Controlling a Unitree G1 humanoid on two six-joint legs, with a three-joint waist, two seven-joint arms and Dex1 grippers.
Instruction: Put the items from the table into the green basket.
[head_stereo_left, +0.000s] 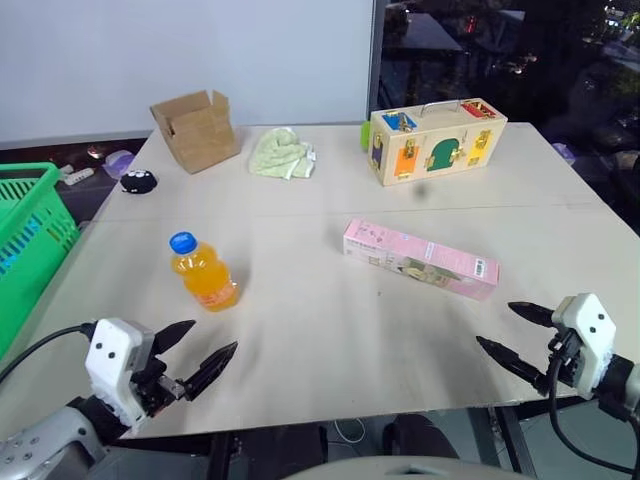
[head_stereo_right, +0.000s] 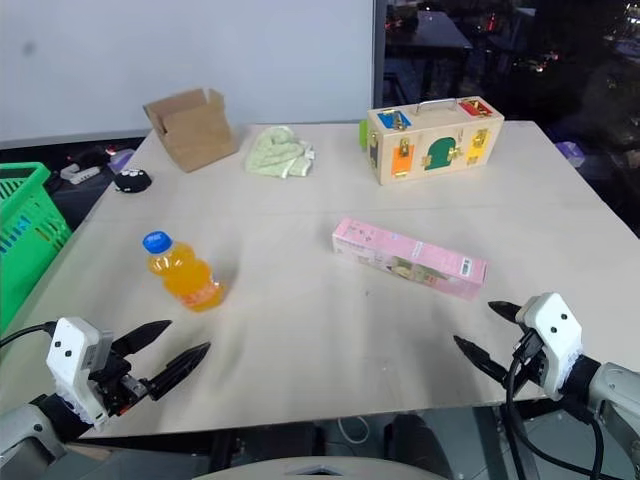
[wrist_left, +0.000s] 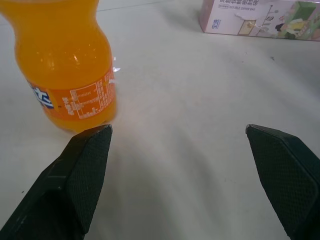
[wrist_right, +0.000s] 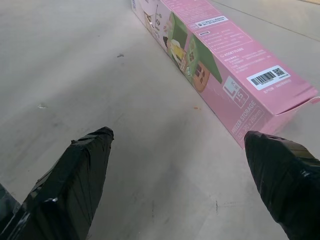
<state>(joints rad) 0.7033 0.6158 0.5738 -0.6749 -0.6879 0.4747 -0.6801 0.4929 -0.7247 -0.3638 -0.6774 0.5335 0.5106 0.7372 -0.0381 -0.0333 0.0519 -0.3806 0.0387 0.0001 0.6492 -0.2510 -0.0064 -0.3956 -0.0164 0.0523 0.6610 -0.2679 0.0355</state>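
Observation:
An orange-drink bottle (head_stereo_left: 203, 273) with a blue cap stands upright on the beige table (head_stereo_left: 320, 330), left of centre. A long pink carton (head_stereo_left: 421, 258) with a barcode lies flat right of centre. The green basket (head_stereo_left: 25, 235) stands off the table's left edge. My left gripper (head_stereo_left: 206, 349) is open over the near left edge, just short of the bottle (wrist_left: 65, 65), with nothing between its fingers. At the near right edge my right gripper (head_stereo_left: 510, 331) also stands open, and the carton's near end (wrist_right: 225, 70) lies close ahead of it.
At the table's far side stand an open cardboard box (head_stereo_left: 196, 129), a crumpled pale green cloth (head_stereo_left: 281, 153) and a wooden latch box (head_stereo_left: 436, 139) with a handle. A small black object (head_stereo_left: 138, 181) lies near the far left edge.

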